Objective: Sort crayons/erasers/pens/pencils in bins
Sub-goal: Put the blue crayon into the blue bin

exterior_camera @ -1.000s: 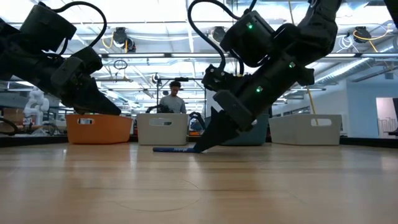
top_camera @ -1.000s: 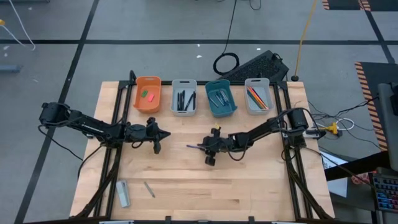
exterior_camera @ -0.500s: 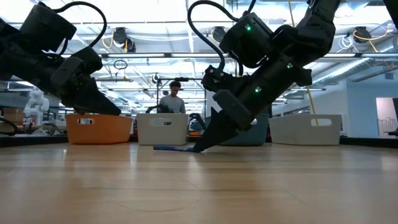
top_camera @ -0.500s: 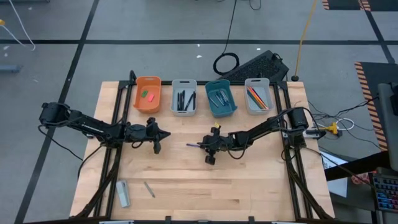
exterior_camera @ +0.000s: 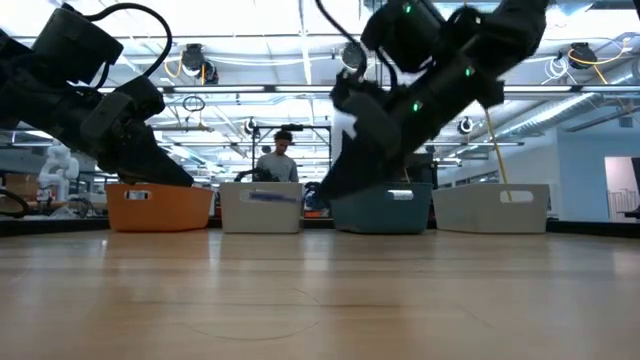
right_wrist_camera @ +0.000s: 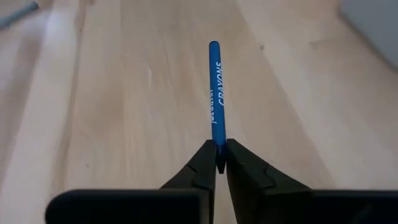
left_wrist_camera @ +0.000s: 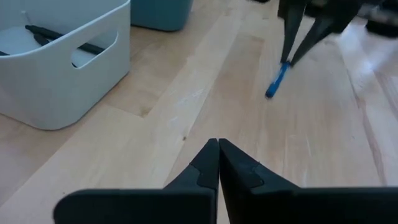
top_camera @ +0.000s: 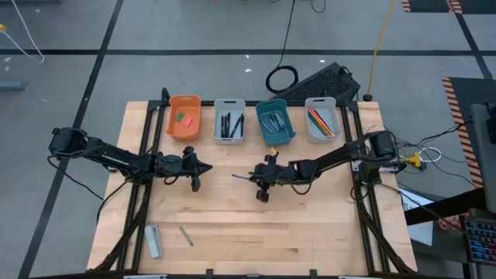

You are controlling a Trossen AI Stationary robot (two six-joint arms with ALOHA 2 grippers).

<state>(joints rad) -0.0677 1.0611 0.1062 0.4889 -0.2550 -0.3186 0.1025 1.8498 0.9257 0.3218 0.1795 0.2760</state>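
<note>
Though partly hidden — right gripper clamping crayon.

Wooden counter, black keyboard on the grey floor beyond its far edge, coiled black cable just left of it, person standing in the room behind

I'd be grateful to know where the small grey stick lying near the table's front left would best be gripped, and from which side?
Probably at mid-length, from straight above. The grey stick lies flat and slanted on the table, so jaws set across its thin width should close cleanly. The flat grey piece beside it lies apart, leaving room.
</note>
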